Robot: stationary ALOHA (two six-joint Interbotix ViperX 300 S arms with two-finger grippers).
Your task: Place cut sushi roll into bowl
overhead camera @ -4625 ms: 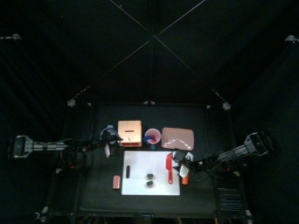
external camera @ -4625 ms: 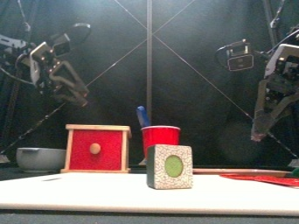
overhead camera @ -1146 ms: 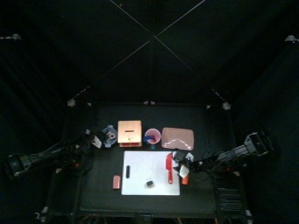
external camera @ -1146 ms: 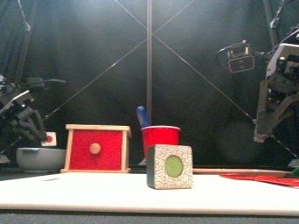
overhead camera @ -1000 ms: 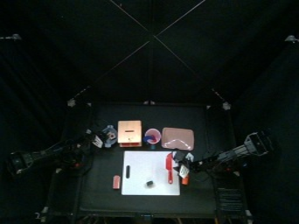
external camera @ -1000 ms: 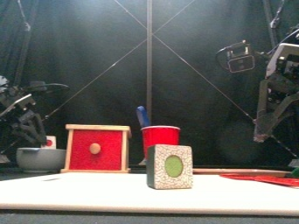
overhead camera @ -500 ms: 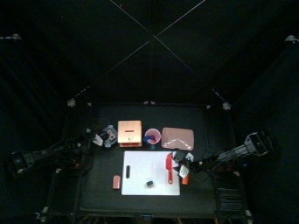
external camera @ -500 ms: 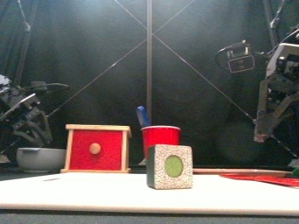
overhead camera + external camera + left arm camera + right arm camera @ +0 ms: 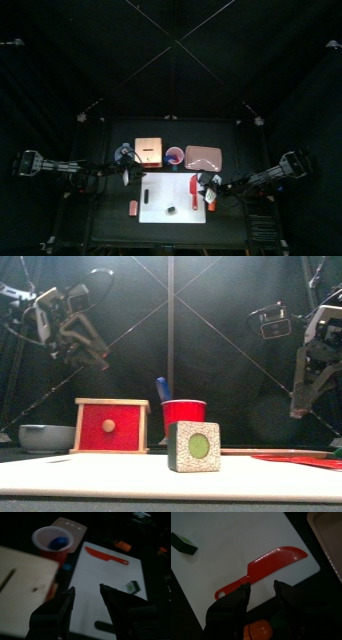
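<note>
Cut sushi roll (image 9: 195,446): one piece is visible, standing on edge on the white cutting board (image 9: 182,186) with its green centre facing the front camera; neither gripper touches it. Left gripper (image 9: 87,587): jaws spread wide and holding nothing, raised well above the table on the left side. In its wrist view the board lies directly beyond the jaws, with the roll piece off to one side of the gap. Further out on the board lies the red knife (image 9: 107,556). Beyond the board edge stands the pink-red cup (image 9: 52,538), which contains a blue object. The bowl (image 9: 47,437) sits on the table at the far left, beside the red box (image 9: 111,426); a small pale object can be seen inside it from the top view. Right gripper (image 9: 262,583): jaws parted with nothing gripped, hanging over the right edge of the board above the handle end of the knife. A corner of the pale tray (image 9: 328,527) appears past the board, and a dark green piece lies at the board's far side.
</note>
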